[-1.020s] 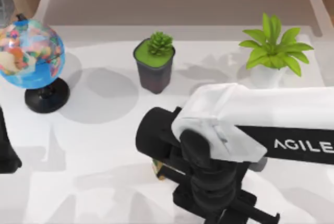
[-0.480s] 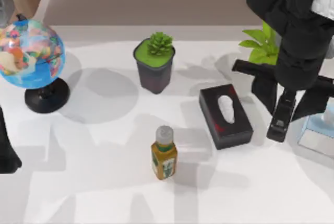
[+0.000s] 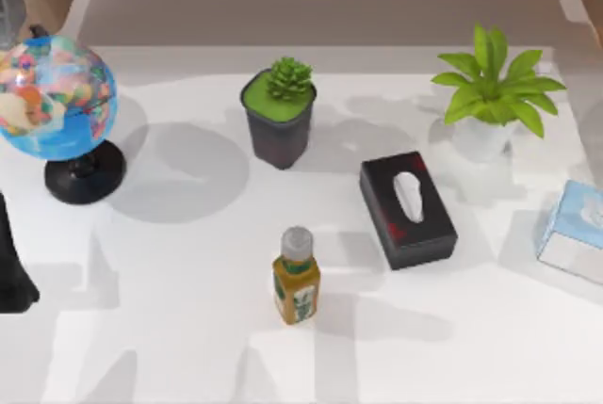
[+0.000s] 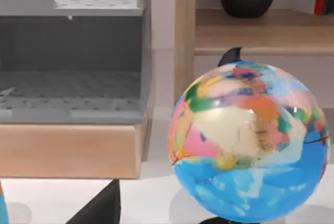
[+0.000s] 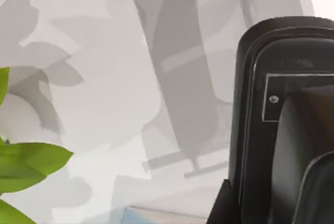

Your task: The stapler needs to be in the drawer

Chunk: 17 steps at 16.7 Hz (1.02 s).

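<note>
Transport step, judged from the stapler's position. The right hand (image 5: 271, 199) is gripping the stapler (image 5: 250, 104), whose glossy black body with a grey edge is hanging above the white surface (image 3: 188, 329) just beside the leafy plant (image 3: 495, 88); leaf tips are showing in the right wrist view close to the held stapler. The left arm (image 3: 11, 267) is sitting parked at the edge of the surface farthest from the leafy plant, and its grip state cannot be told. A grey open compartment (image 4: 70, 78) in a wooden unit, lying well apart from the leafy plant, is probably the drawer. The next move is calling for carrying the stapler over an open drawer, lowering it and releasing.
</note>
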Available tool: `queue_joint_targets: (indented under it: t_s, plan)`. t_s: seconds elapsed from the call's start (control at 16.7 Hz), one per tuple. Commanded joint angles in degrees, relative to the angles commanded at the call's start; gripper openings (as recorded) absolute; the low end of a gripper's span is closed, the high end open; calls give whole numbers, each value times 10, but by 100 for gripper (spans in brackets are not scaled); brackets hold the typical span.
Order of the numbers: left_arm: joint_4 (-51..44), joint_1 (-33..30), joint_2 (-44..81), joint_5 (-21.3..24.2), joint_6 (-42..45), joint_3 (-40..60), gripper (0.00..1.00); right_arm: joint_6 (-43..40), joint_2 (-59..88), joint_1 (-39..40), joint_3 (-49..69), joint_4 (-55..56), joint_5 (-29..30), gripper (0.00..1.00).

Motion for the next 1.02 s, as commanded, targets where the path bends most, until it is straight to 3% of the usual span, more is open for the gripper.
queue_joint_targets:
  t_s: [0.24,0.48,0.72,1.02]
  plan:
    - [0,0,0,0,0,0,100,-168,113,-110,127,0,-12,0]
    - [0,0,0,0,0,0,100,-286,232,-165,203,-16,-20,0]
    - [0,0,0,0,0,0,100,-336,303,-172,226,-44,-18,0]
    - [0,0,0,0,0,0,100,-339,308,-172,226,-48,-17,0]
